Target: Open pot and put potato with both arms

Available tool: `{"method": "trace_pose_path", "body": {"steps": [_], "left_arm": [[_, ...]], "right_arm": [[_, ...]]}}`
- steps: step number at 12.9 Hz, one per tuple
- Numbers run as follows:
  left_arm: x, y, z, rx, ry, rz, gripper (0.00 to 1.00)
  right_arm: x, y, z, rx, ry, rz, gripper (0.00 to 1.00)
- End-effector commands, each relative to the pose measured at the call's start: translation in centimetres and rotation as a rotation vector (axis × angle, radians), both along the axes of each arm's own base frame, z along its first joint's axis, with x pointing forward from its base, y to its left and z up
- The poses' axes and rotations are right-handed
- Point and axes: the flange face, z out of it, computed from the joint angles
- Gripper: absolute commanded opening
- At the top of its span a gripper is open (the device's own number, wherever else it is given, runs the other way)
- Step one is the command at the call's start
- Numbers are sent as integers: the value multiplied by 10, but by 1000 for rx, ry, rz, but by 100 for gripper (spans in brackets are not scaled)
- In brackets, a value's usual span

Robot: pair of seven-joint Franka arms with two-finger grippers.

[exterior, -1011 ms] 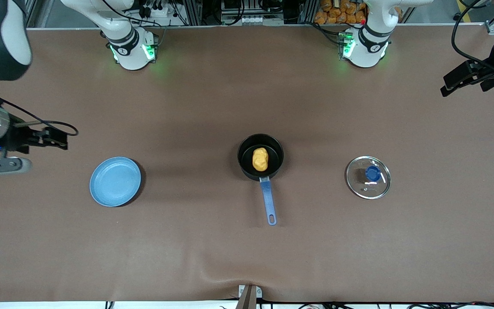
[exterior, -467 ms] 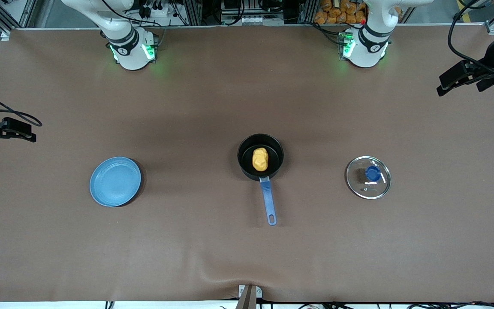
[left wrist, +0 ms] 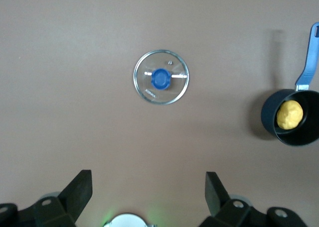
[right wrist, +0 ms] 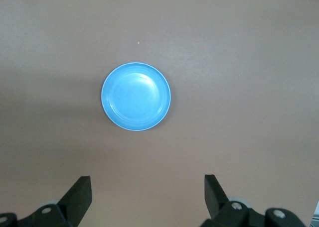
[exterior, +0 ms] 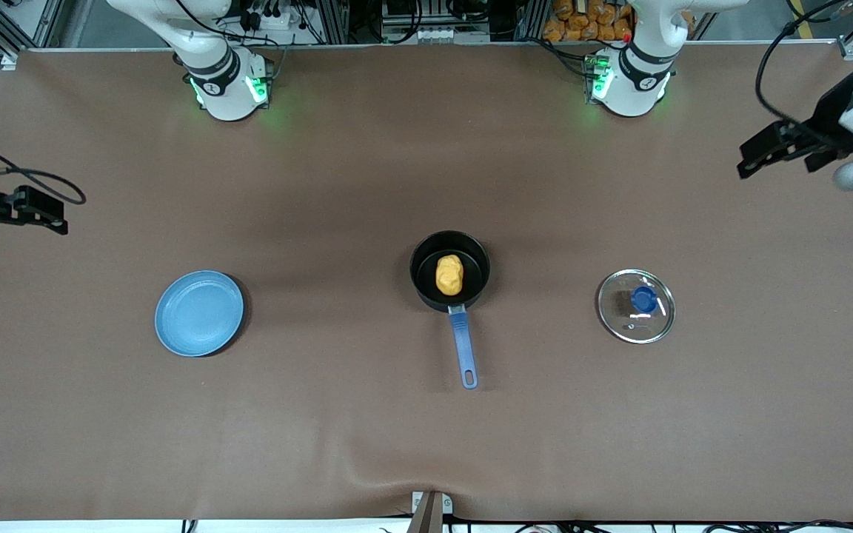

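Observation:
The black pot (exterior: 449,271) stands uncovered mid-table with its blue handle (exterior: 463,348) pointing toward the front camera. The yellow-orange potato (exterior: 449,275) lies inside it. The glass lid (exterior: 635,306) with a blue knob lies flat on the table toward the left arm's end. My left gripper (exterior: 748,159) is open and empty, high over the table's edge at that end. Its wrist view shows the lid (left wrist: 161,77), the pot (left wrist: 274,118) and the potato (left wrist: 289,113). My right gripper (exterior: 52,215) is open and empty, high over the right arm's end of the table.
A light-blue plate (exterior: 199,313) lies empty toward the right arm's end, and also shows in the right wrist view (right wrist: 136,96). The brown table cover has a wrinkle near the front edge (exterior: 397,474). The arm bases stand along the table's edge farthest from the front camera.
My right gripper has drawn back from near the plate toward the table's end. My left gripper has shifted slightly inward over the table. Pot, potato, lid and plate have not moved.

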Motion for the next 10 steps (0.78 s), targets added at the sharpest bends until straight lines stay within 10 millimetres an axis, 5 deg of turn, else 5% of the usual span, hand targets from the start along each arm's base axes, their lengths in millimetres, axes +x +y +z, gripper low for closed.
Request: {"method": "trace_pose_path", "body": {"steps": [1,4,10], "left_arm": [[-5,-3,-2,21,-27,-23,100],[-4,3,-1,20,-30,-14,100],[-3,6,4,19,-44,-6,100]], "right_arm": [[-10,-3,-1,-15,-1,-26,100],[-22,5,15,-19,-24,-17,100],[-25,8,15,-17,-27,-13,100]]}}
